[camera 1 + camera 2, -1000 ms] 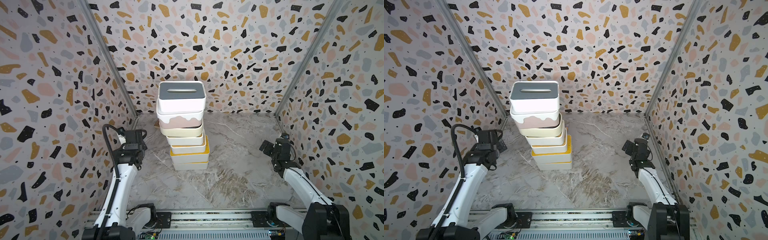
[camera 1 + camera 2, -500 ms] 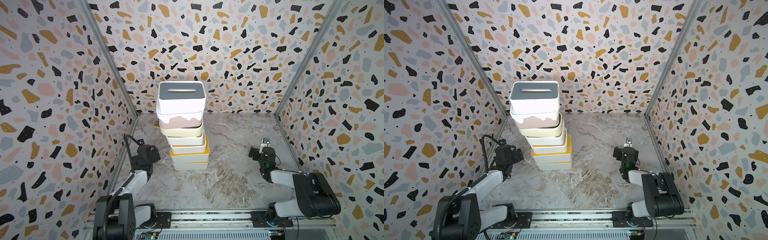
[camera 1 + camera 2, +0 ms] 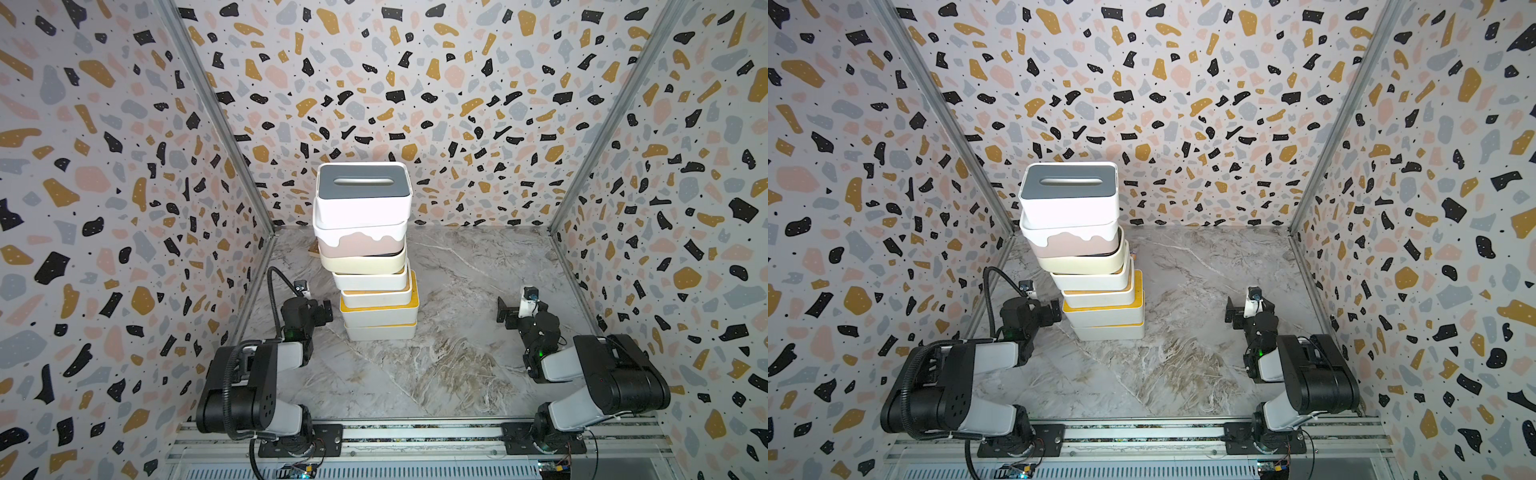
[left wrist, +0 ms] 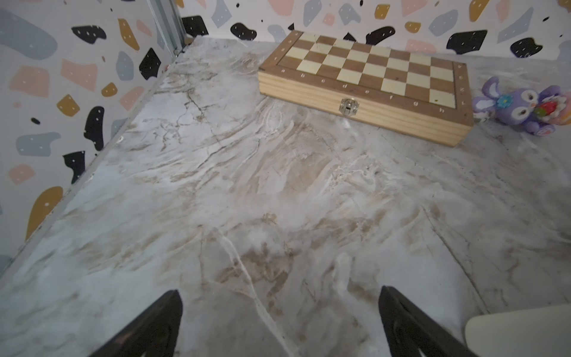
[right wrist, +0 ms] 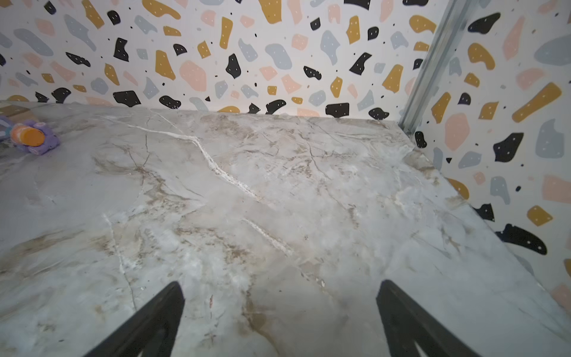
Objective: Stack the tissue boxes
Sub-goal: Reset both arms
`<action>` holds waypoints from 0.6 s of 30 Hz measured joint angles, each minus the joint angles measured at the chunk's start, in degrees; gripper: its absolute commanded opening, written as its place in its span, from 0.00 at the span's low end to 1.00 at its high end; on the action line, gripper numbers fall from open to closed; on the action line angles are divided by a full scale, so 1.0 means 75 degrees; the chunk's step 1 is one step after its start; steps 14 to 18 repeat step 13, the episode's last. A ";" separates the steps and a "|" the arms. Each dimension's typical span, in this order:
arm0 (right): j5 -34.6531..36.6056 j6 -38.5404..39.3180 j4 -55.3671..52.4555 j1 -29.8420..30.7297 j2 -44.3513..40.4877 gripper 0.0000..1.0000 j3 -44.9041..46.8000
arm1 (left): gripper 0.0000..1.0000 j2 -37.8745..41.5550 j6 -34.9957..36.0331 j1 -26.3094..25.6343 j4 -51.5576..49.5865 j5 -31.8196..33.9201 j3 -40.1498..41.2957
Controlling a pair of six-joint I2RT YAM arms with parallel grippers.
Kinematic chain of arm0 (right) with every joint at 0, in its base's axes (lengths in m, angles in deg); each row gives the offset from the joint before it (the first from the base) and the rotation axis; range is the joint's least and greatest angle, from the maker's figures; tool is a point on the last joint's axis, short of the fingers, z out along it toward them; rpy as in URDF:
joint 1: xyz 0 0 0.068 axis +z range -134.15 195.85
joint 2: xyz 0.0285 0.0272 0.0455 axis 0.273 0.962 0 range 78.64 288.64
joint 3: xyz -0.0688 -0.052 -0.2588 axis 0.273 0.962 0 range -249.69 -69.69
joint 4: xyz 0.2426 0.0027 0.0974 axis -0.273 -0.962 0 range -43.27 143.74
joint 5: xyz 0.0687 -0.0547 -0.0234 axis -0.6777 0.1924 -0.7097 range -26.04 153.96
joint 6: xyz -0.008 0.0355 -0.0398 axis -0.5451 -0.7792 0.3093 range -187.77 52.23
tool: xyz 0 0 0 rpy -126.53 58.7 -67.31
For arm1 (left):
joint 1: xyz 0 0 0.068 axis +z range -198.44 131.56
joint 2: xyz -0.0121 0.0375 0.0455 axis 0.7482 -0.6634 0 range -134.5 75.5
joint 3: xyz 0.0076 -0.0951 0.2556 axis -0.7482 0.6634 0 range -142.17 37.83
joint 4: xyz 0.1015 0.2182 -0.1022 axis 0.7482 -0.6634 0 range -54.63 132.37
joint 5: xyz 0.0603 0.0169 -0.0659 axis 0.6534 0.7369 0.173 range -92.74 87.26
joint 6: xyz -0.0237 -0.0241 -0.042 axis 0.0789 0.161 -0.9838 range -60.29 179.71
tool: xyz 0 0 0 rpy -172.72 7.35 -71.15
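Observation:
The tissue boxes (image 3: 376,291) (image 3: 1100,291) stand in one tall pile at the middle left of the marble floor, several high and not squarely aligned. A grey-lidded white box (image 3: 363,187) sits on top, and yellow-lidded ones (image 3: 378,309) lie near the bottom. My left gripper (image 3: 316,307) (image 4: 279,292) sits low beside the pile's foot, open and empty, apart from the boxes. A cream box corner (image 4: 519,327) shows at the edge of the left wrist view. My right gripper (image 3: 519,307) (image 5: 278,283) is open and empty over bare floor on the right.
A wooden chessboard (image 4: 364,80) lies against the back wall behind the pile, with a purple plush toy (image 4: 522,105) (image 5: 32,137) beside it. Patterned walls enclose three sides. Both arm bases are mounted on the front rail (image 3: 415,432).
Both arms have drawn back from raised poses and folded low near the front rail. The left jaws have stayed wide open. The pile has not moved.

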 measured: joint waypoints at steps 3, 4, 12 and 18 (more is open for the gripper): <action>0.0020 0.0067 0.0207 0.0082 0.0000 0.99 0.0000 | 0.99 0.0006 0.0038 0.0000 0.0085 0.0000 -0.0006; 0.0009 0.0073 0.0248 0.0087 0.0000 0.99 0.0000 | 1.00 0.0006 0.0044 0.0000 0.0099 0.0003 -0.0006; 0.0015 0.0099 0.0341 0.0093 0.0000 0.99 0.0000 | 1.00 0.0009 0.0102 0.0000 0.0137 -0.0006 -0.0006; 0.0015 0.0099 0.0341 0.0093 0.0000 0.99 0.0000 | 1.00 0.0009 0.0105 0.0000 0.0140 -0.0015 -0.0006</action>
